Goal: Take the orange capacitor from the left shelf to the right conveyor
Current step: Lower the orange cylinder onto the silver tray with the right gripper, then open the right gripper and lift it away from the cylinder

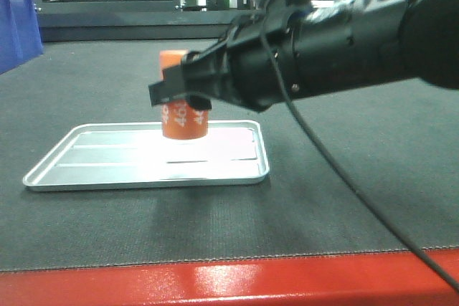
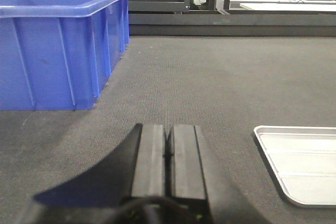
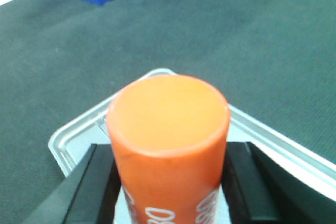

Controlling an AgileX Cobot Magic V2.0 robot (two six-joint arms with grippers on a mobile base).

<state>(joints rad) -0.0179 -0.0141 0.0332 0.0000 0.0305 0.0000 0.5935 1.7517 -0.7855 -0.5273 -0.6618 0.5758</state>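
The orange capacitor [image 1: 185, 123] stands upright with its base at the far middle of a silver tray [image 1: 107, 166]; I cannot tell whether it touches the tray. The tray lies on the dark conveyor belt [image 1: 344, 198], which has a red front edge [image 1: 215, 281]. My right gripper [image 1: 176, 91] reaches in from the right and is shut on the capacitor's upper half. In the right wrist view its black fingers [image 3: 97, 182] press both sides of the capacitor [image 3: 168, 114]. My left gripper [image 2: 168, 129] is shut and empty, low over the belt [image 2: 210, 77]. The left shelf is out of view.
A blue plastic bin [image 2: 52, 51] stands on the belt at the far left, also in the front view [image 1: 14, 26]. The tray's corner [image 2: 299, 161] lies to the right of my left gripper. A black cable [image 1: 337, 170] hangs from the right arm across the belt.
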